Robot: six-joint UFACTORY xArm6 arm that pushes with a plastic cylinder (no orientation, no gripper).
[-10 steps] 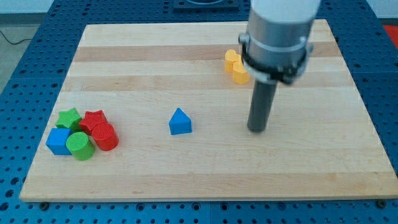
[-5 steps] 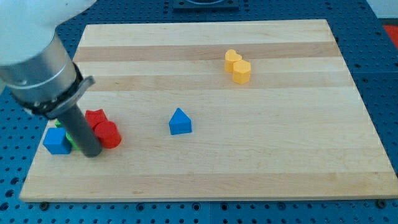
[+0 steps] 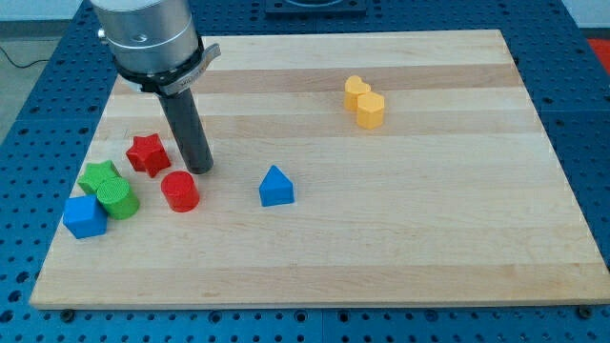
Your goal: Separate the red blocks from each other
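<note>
A red star block (image 3: 148, 153) lies at the view's left on the wooden board (image 3: 429, 238). A red cylinder block (image 3: 179, 191) lies just below and to its right, with a small gap between them. My tip (image 3: 199, 169) rests on the board just right of the star and just above the cylinder, close to both. The rod rises from it toward the view's top left.
A green star block (image 3: 96, 175), a green cylinder block (image 3: 118, 199) and a blue cube block (image 3: 84, 217) cluster at the view's lower left. A blue triangular block (image 3: 275, 186) lies near the middle. Two yellow blocks (image 3: 364, 102) touch at the upper right.
My tip swept from the right side to the left cluster, then up between the red blocks. The red star now lies higher and apart from the red cylinder. The green and blue blocks shifted slightly.
</note>
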